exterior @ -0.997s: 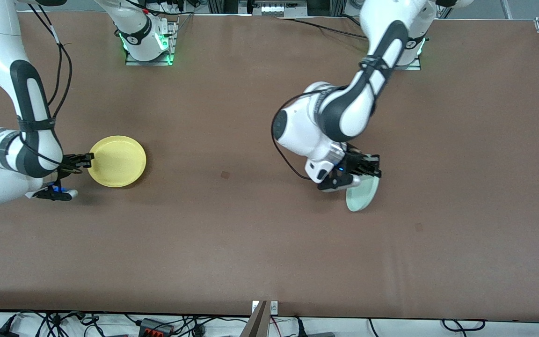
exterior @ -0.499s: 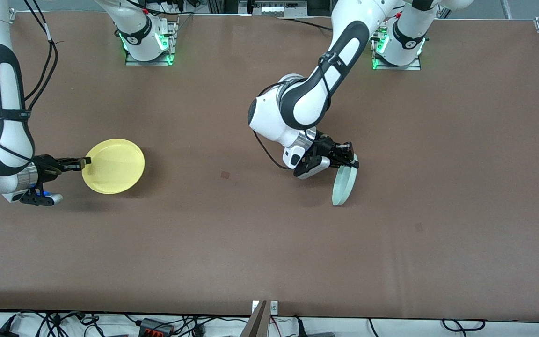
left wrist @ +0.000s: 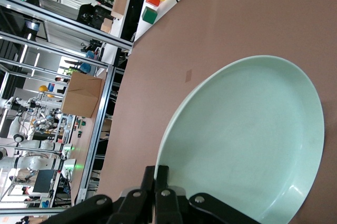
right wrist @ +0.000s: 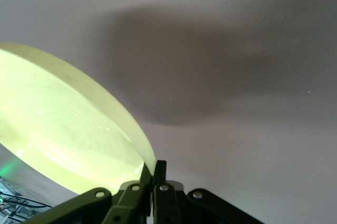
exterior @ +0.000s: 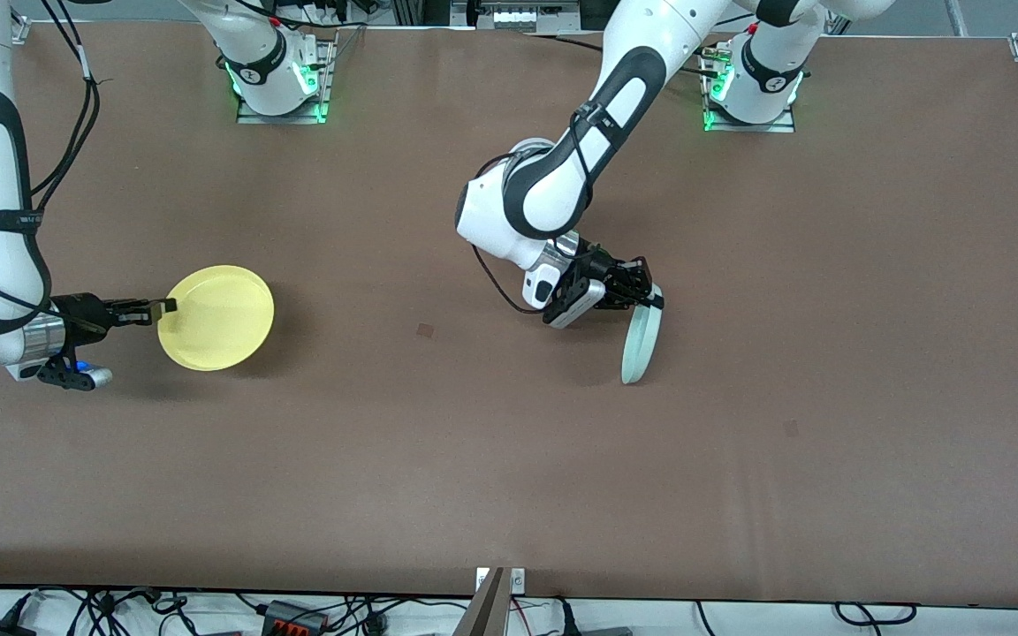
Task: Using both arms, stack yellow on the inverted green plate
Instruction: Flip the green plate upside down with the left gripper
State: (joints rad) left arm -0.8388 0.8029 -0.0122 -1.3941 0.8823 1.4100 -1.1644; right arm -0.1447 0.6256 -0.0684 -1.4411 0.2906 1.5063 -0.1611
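Left fingers [exterior: 648, 296] clenched on rim of green plate [exterior: 639, 345], tipped nearly on edge over surface [exterior: 827, 353], centre of frame. Right fingers [exterior: 166, 306] clenched on rim of yellow plate [exterior: 219, 316], raised over surface, middle left of frame.

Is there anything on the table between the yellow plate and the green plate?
Nothing visible. Only bare table lies between the yellow plate, held by the right claw, and the green plate, held on edge by the left claw.
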